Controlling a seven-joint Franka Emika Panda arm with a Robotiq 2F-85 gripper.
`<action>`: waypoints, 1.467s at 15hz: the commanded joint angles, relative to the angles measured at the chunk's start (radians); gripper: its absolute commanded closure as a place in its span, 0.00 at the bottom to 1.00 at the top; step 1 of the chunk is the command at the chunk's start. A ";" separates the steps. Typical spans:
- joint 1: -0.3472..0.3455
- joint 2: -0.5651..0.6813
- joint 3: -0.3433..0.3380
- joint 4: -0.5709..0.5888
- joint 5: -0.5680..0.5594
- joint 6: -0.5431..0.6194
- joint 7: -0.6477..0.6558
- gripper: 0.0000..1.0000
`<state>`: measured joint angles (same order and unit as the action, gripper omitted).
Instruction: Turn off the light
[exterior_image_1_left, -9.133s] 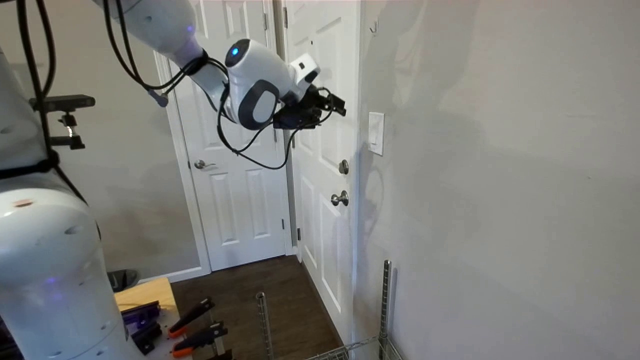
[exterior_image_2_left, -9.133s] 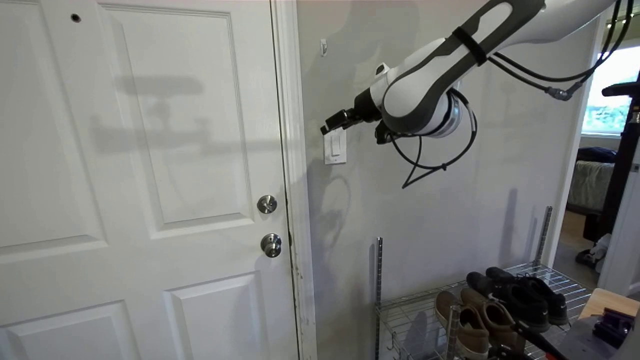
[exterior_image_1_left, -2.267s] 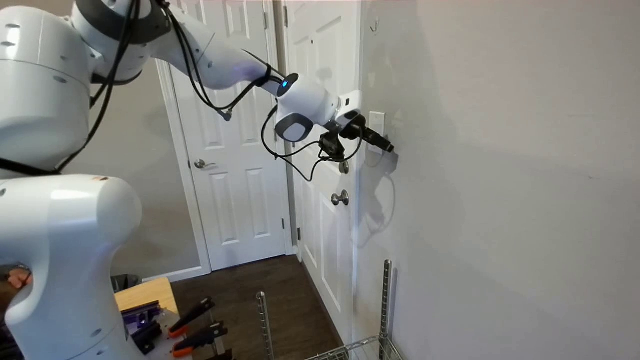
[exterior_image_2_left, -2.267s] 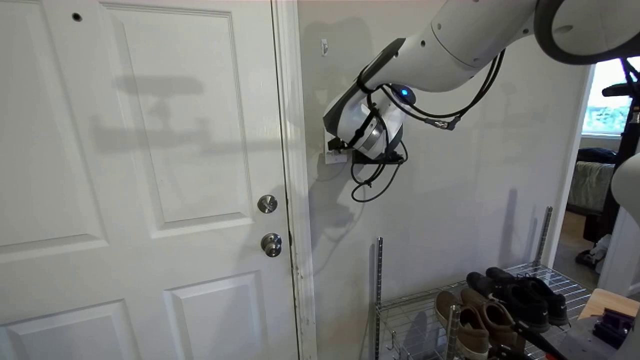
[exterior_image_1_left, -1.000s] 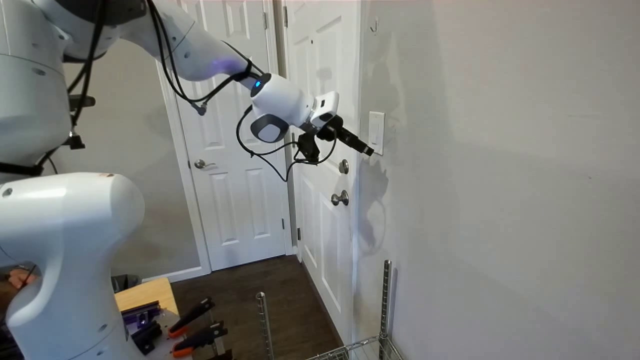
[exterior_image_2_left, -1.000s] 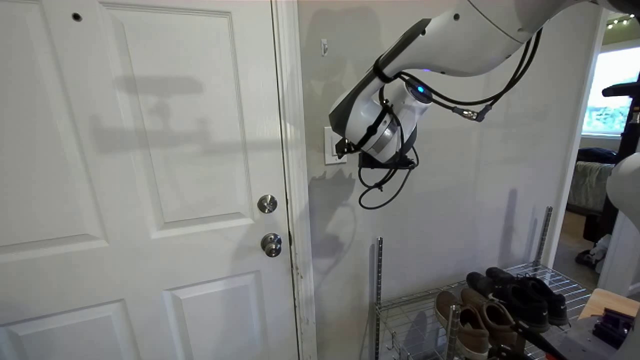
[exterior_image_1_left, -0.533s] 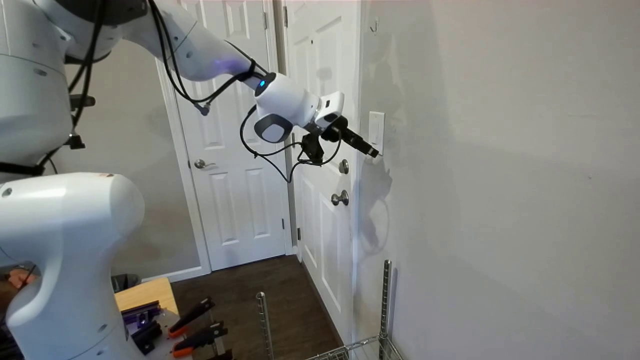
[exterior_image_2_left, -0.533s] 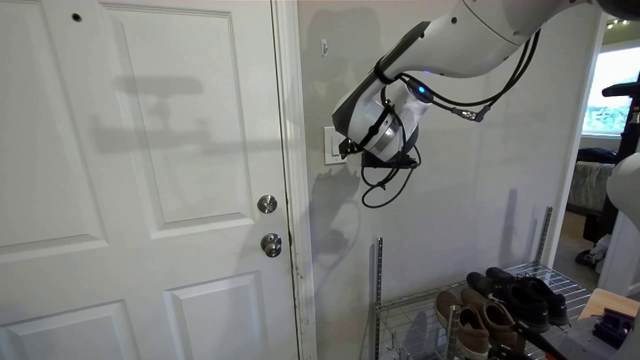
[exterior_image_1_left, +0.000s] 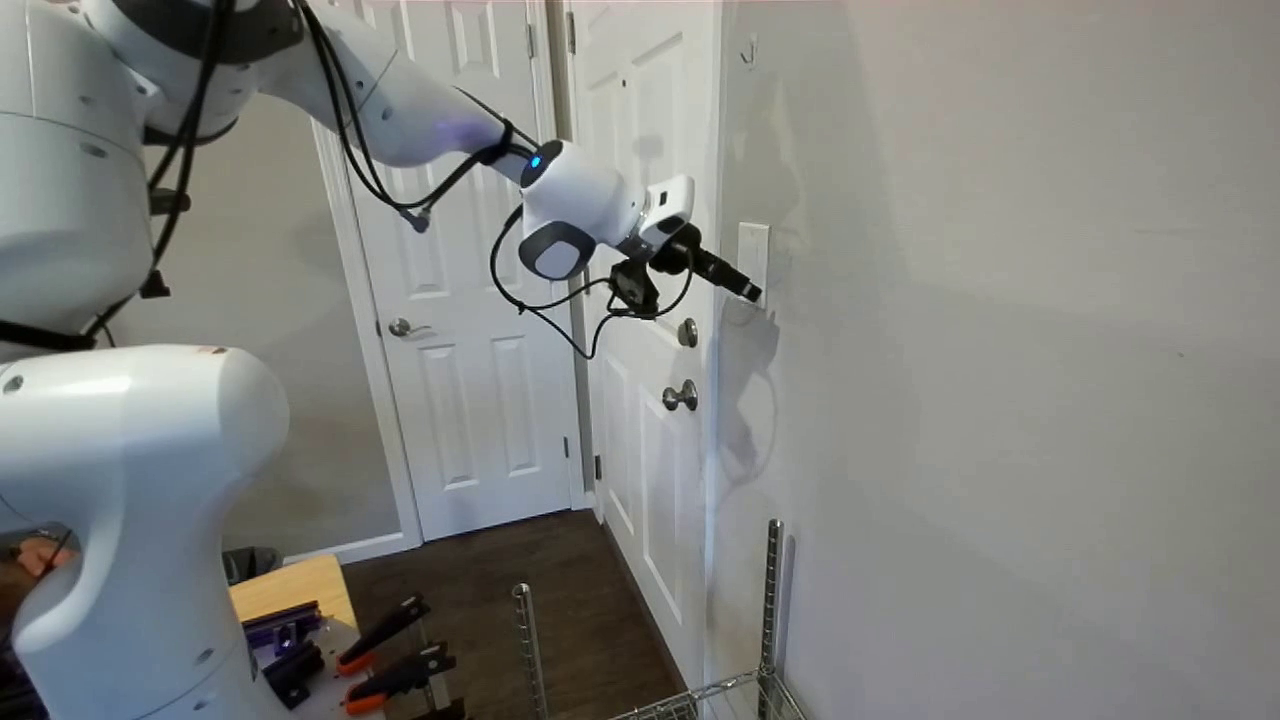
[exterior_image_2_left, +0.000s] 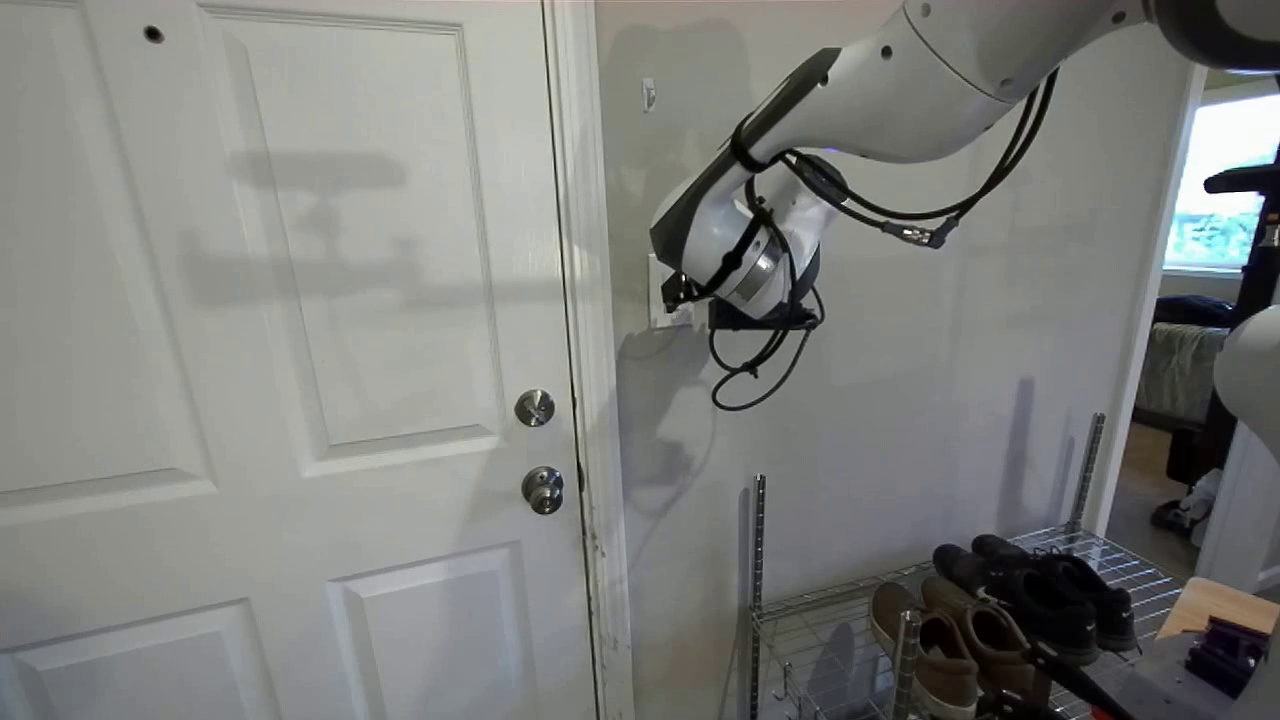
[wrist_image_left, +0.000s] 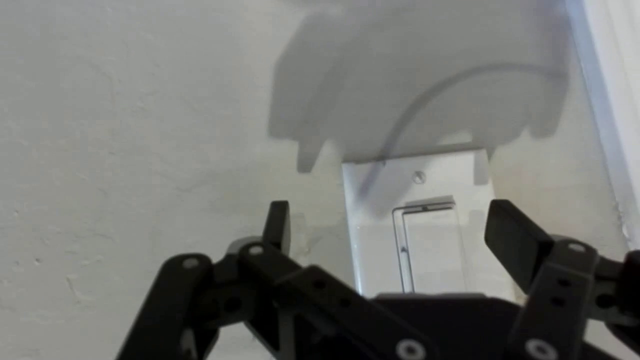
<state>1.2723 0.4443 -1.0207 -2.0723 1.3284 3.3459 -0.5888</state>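
Observation:
The light's switch is a white upright wall plate (exterior_image_1_left: 753, 248) with a flat rocker, beside the door frame. In an exterior view the arm covers much of the plate (exterior_image_2_left: 657, 316). The wrist view, which appears upside down, shows the plate (wrist_image_left: 372, 245) with its rocker (wrist_image_left: 434, 245) and a screw; its lower end in the picture is hidden behind the gripper's body. My black gripper (exterior_image_1_left: 752, 293) is in front of the plate's lower part, tilted downward; contact cannot be told. In the wrist view the gripper (wrist_image_left: 387, 220) is open, empty, with its fingertips on either side of the plate.
The white door (exterior_image_2_left: 350, 350) with a round knob (exterior_image_2_left: 543, 490) and deadbolt (exterior_image_2_left: 535, 408) is beside the switch. Below stands a wire rack (exterior_image_2_left: 758, 560) with shoes (exterior_image_2_left: 1040, 605) and upright posts. A small hook (exterior_image_2_left: 648, 95) is above the plate. Cables (exterior_image_1_left: 545, 312) loop under the wrist.
About two seconds ago my gripper was further in at the wall, then it drew back. Over the last half second it has moved slightly up and closer to the plate again.

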 joint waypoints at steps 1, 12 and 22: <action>-0.001 0.011 -0.008 0.032 -0.011 -0.004 -0.004 0.00; 0.001 -0.001 0.004 0.029 -0.012 -0.009 -0.012 0.00; -0.056 0.050 -0.016 0.047 -0.001 -0.040 0.012 0.00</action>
<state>1.2415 0.4628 -1.0236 -2.0410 1.3262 3.3356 -0.5895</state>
